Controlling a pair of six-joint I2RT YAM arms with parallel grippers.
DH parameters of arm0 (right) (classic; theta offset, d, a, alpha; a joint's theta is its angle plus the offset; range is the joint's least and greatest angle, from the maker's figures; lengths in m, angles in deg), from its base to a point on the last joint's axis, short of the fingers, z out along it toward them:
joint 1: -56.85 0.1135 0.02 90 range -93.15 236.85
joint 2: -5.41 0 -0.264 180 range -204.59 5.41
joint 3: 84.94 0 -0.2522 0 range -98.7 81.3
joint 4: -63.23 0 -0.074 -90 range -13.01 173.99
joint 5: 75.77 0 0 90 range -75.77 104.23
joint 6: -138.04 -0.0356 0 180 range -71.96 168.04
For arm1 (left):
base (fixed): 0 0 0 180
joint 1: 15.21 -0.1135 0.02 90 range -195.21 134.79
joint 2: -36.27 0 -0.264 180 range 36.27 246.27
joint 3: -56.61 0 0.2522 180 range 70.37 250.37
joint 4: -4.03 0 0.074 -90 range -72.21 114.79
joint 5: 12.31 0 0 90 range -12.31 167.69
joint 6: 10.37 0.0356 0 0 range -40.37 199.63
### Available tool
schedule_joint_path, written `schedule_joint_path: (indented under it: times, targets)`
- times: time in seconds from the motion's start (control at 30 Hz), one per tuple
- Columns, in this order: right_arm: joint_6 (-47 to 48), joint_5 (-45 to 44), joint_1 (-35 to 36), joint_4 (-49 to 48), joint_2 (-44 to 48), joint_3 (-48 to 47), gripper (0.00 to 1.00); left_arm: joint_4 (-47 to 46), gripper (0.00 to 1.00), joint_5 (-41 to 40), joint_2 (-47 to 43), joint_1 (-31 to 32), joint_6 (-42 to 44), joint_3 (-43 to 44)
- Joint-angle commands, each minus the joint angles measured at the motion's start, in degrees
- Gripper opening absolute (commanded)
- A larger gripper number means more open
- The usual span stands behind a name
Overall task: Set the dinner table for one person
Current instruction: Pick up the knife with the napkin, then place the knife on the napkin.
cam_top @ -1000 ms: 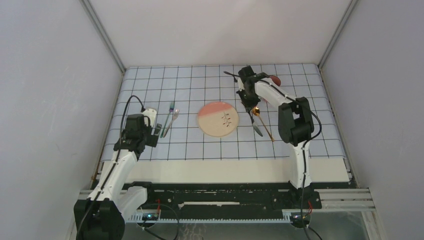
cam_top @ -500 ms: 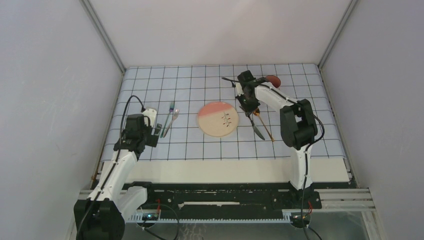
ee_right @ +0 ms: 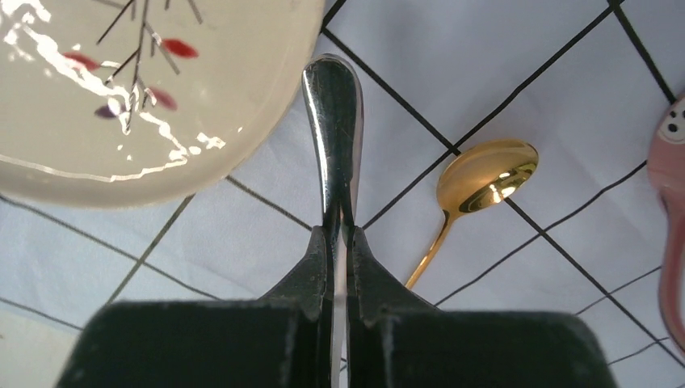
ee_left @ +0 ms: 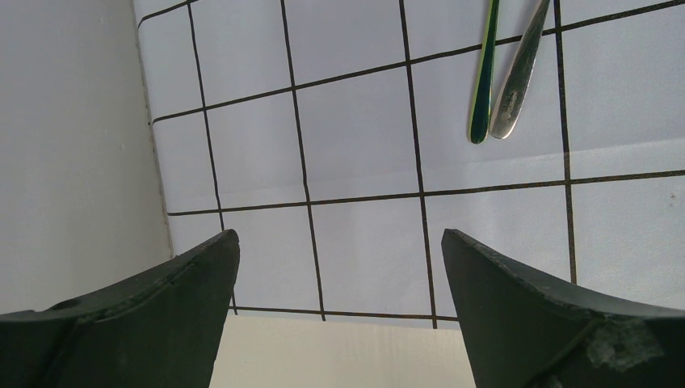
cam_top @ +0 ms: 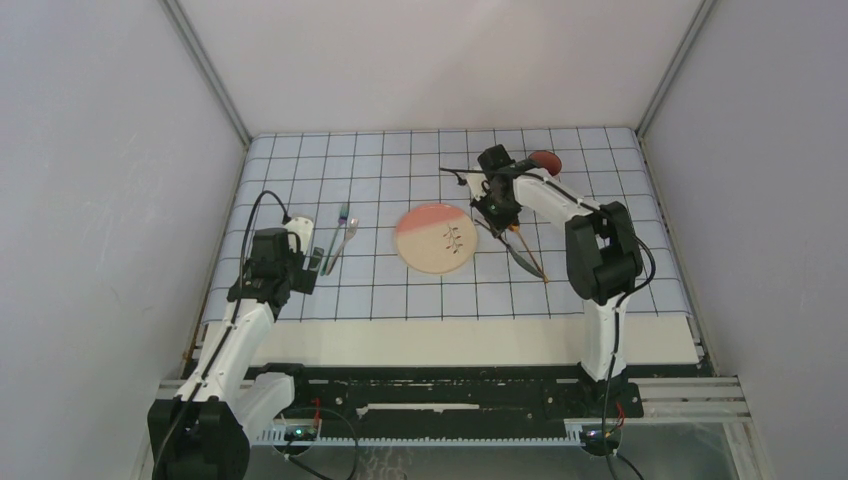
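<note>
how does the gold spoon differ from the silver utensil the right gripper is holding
The gold spoon is gold; the silver utensil is mirror-grey. The gold spoon lies loose on the gridded cloth; the silver utensil is clamped in the shut right gripper. The gold spoon shows an oval bowl; the silver utensil a narrow rounded end. Both are shiny metal beside the plate.

One plate [cam_top: 435,238], gold spoon [ee_right: 487,174], steel utensil [ee_right: 333,129] and pink object [cam_top: 546,160]; two other utensils [ee_left: 517,81]
</note>
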Motion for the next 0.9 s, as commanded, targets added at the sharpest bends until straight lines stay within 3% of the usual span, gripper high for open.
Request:
schedule_joint_path:
  times: [0.0, 0.17, 0.3, 0.87]
  targets:
    - [9.94, 2.99, -0.09, 0.89, 6.53, 0.61, 0.00, -1.41, 1.00, 0.13, -0.54, -0.35, 0.55, -0.81]
    - [22.73, 8.74, -0.49, 2.69, 11.21, 4.42, 0.00, -1.49, 1.00, -0.04, -0.42, -0.35, 0.54, -0.39]
    - [29.45, 8.08, 1.78, 2.10, 12.85, 6.54, 0.00, -1.63, 1.00, -0.53, 0.16, -0.37, 0.25, 0.31]
    - [44.70, 9.02, 10.48, 10.12, 2.13, -0.91, 0.00, -1.80, 1.00, -1.41, -0.37, -0.36, 0.89, -1.05]
